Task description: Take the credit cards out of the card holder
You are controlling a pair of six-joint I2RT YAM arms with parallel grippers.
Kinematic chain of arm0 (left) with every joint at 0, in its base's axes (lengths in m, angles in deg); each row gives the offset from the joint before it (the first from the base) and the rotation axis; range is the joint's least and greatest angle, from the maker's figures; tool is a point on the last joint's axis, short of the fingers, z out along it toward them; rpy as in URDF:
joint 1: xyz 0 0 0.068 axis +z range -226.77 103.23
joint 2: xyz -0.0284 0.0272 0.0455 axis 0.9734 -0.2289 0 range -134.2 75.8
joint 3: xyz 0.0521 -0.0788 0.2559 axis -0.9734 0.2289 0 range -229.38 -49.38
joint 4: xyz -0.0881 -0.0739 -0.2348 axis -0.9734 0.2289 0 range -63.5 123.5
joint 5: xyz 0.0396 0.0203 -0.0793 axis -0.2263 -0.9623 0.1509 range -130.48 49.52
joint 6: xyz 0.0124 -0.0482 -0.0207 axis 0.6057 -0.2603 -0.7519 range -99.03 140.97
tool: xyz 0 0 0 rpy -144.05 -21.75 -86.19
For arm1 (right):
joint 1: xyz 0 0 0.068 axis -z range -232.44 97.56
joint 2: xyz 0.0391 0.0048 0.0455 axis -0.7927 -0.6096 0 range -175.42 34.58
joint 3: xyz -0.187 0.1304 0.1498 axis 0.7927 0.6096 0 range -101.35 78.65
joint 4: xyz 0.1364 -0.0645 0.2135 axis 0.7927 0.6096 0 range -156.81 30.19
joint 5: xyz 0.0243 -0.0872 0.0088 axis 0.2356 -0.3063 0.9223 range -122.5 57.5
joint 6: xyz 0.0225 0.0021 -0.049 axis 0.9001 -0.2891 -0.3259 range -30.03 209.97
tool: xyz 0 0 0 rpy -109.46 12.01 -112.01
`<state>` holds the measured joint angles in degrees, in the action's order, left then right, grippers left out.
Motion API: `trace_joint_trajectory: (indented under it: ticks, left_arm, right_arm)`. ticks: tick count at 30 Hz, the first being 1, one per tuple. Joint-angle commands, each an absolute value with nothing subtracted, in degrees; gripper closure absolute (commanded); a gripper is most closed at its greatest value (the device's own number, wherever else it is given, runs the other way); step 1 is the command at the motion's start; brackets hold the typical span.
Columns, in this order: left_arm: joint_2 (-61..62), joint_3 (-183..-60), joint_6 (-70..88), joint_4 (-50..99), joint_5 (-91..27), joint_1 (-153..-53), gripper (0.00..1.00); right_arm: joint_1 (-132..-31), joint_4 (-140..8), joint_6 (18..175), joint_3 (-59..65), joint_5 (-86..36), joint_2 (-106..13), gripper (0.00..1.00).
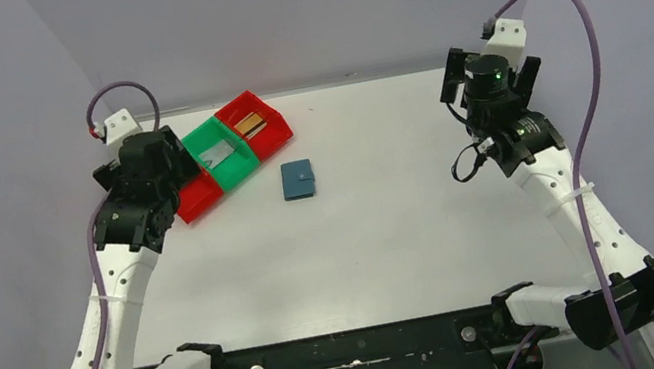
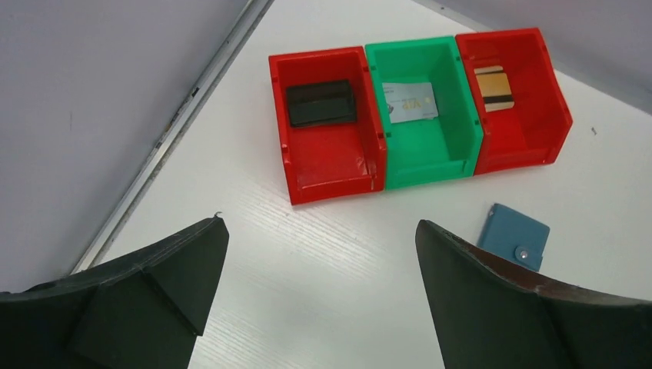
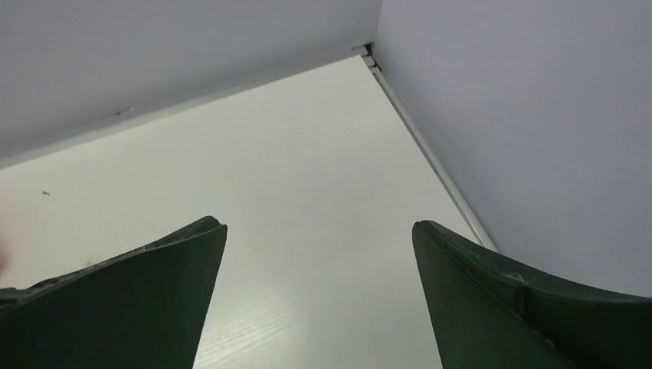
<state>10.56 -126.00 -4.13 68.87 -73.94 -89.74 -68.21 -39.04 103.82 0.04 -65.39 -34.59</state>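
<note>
Both arms [image 1: 122, 282] are held raised and bent, the left gripper [image 2: 319, 231] and right gripper [image 3: 319, 231] spread wide and empty. The closed card holder [image 1: 298, 179] is laid at 4 o'clock from the bins [image 1: 242, 159], in which the credit cards [image 2: 410, 101] are lodged.

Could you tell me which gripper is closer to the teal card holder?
Left. The left gripper hangs by the bins, just left of the card holder; the right gripper is farther off to its right, near the table corner.
</note>
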Motion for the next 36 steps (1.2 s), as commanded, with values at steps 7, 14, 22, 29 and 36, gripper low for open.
trace_joint_trajectory:
  ticks: [7,14,22,29,36]
  left_arm:
    - [17.14,-110.86,-1.68,58.37,-75.55,-97.43,0.03]
    - [15.84,-106.46,-2.07,57.53,-72.56,-101.63,0.03]
    - [14.17,-106.38,-7.12,58.35,-68.99,-101.13,0.03]
    - [21.99,-102.73,-11.28,56.54,-71.44,-99.74,0.03]
    - [33.06,-96.57,-13.13,54.04,-74.40,-98.25,0.03]
  right_arm:
    - [-61.50,-44.72,109.31,16.86,-49.50,-29.97,0.02]
    - [-57.85,-47.24,113.36,24.49,-36.50,-31.50,0.02]
    - [-61.58,-50.27,117.37,22.60,-25.07,-39.76,0.02]
    - [-72.85,-49.86,118.20,11.00,-27.87,-54.79,0.02]
    - [-83.18,-46.95,117.19,-8.12,-32.24,-72.49,0.02]
